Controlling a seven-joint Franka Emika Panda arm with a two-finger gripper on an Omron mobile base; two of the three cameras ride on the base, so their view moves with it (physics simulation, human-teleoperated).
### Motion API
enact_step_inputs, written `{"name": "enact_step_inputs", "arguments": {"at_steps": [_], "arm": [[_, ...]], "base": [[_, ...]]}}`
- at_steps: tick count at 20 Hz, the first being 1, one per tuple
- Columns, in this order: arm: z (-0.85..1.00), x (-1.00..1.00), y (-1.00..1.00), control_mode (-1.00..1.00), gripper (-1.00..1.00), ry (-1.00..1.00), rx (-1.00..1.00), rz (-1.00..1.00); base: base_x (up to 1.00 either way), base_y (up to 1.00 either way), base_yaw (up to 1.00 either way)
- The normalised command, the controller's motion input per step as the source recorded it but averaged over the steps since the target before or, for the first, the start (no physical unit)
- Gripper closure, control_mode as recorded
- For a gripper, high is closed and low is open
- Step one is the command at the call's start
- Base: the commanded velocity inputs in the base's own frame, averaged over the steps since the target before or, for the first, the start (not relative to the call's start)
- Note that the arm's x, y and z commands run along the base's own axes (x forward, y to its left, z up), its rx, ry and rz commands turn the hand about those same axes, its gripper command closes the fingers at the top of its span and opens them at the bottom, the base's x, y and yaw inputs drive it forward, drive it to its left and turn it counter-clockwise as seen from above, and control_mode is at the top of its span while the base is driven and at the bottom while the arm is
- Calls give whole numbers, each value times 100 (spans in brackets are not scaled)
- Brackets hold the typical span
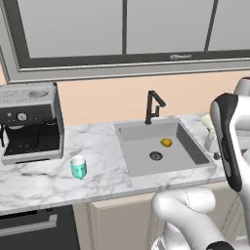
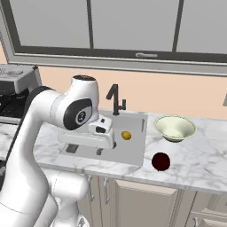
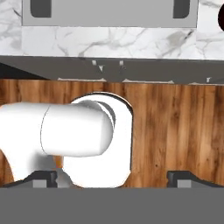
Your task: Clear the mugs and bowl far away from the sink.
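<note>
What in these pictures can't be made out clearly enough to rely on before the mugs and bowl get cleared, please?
- Bowl: in the left base view the arm hides most of it.
- Sink: in the right base view the arm covers the basin's left part and the drain.
- Maroon mug: looks round there; its handle cannot be told.
- Coffee machine: cut by the right base view's left edge.
- Small yellow object in the basin: too small to identify.
</note>
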Motion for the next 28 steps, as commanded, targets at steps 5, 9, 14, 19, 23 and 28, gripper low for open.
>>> {"name": "enact_step_inputs", "arguments": {"at_steps": [5,9,14,19,23,28], "arm": [[-17,0,-71,-100,-100,7,0,7],[-23,13,-69,-100,-100,8,0,9],[-22,3,-63,-100,-100,6,0,6],[-30,9,-65,-100,-100,9,0,2],[-24,20,-53,-100,-100,7,0,0],[-5,32,-22,-100,-100,0,0,5]], "base": [[0,0,0],[0,0,0],[0,0,0],[0,0,0],[0,0,0],[0,0,0]]}}
